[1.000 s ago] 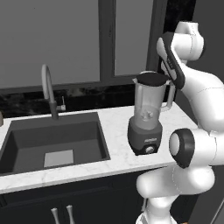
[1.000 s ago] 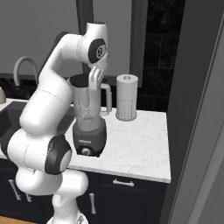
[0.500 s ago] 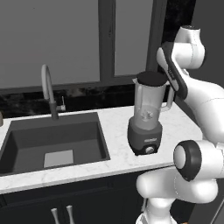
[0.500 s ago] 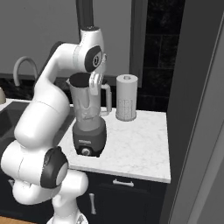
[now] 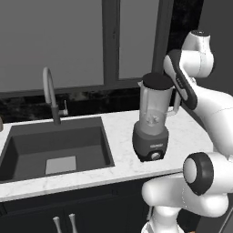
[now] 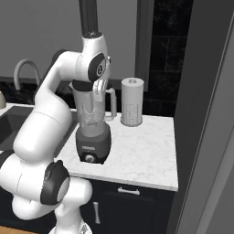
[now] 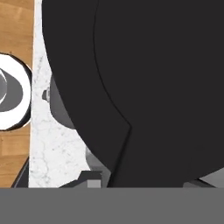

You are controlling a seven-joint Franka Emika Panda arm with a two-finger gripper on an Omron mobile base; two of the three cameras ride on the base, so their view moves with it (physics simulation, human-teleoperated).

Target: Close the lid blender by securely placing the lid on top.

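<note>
The blender (image 5: 151, 120) stands on the white counter right of the sink, a clear tapered jar on a dark grey base with a silver knob (image 5: 156, 155). The lid (image 5: 157, 81), a flat black disc, lies across the jar's rim. In the hand view the lid (image 7: 144, 83) is very close and covers most of the picture, with the blender base (image 7: 61, 109) showing past its edge. My gripper (image 6: 89, 86) sits right at the jar's top, over the lid. Its fingertips are hidden, so I cannot tell whether they grip the lid.
A dark sink (image 5: 54, 145) with a curved faucet (image 5: 50, 93) lies left of the blender. A white paper towel roll (image 6: 132, 101) stands just behind and right of it. A tall dark panel (image 6: 205, 114) bounds the counter on the right. My own arm wraps close around the jar.
The arm's upper links have moved down slightly. The blender has stayed put, with the black lid still on its rim.
</note>
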